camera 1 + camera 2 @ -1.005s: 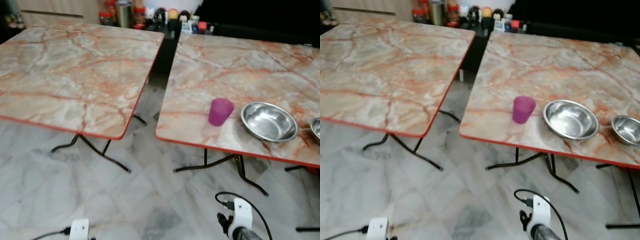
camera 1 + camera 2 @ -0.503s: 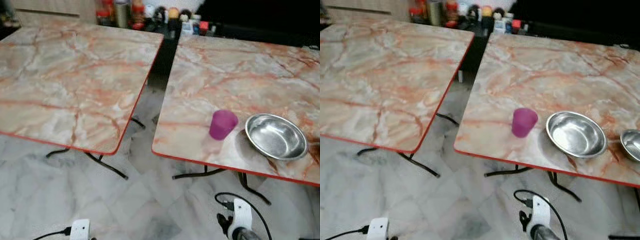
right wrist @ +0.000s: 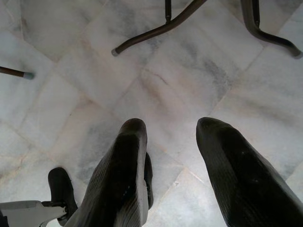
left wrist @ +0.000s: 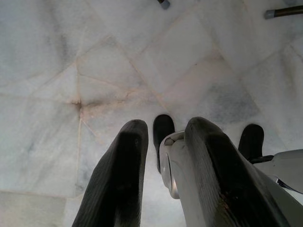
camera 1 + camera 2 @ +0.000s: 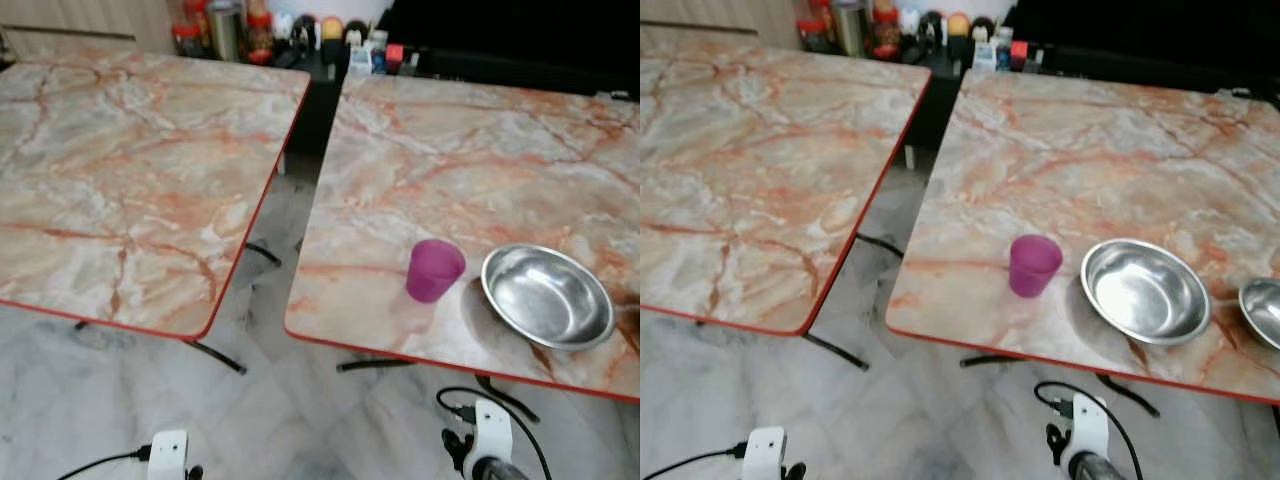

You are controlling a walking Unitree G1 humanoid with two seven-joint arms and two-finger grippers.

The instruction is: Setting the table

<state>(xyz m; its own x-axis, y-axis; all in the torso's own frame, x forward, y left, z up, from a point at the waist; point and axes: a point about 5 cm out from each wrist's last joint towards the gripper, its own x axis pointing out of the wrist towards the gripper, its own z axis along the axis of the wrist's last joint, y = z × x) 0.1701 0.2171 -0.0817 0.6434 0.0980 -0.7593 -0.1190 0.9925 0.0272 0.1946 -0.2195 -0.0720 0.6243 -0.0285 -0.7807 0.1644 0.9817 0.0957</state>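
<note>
Two square marble-patterned tables with red edging and black folding legs, side by side with a dark gap between — left table (image 5: 130,190), right table (image 5: 470,170); pale grey marble-tiled floor (image 5: 270,420) beneath.

Near front edge of right table: translucent purple plastic cup (image 5: 434,270), upright, standing apart from but just beside a wide shallow stainless-steel bowl (image 5: 547,296) on its right; further right, rim of a second, smaller steel bowl (image 5: 1265,312) cut by frame edge, near the first but not touching.

Beyond the tables, at back: cluster of jars, bottles and small coloured containers (image 5: 290,28), too blurred to tell apart.

Left gripper (image 4: 163,165) hanging low over floor tiles; two long black fingers (image 4: 120,175) parted by a narrow gap, nothing held; robot's own feet visible past them. Right gripper (image 3: 173,170) likewise pointed down at floor — fingers (image 3: 125,175) spread wider, empty; black table-leg tubes (image 3: 161,29) ahead of it.
</note>
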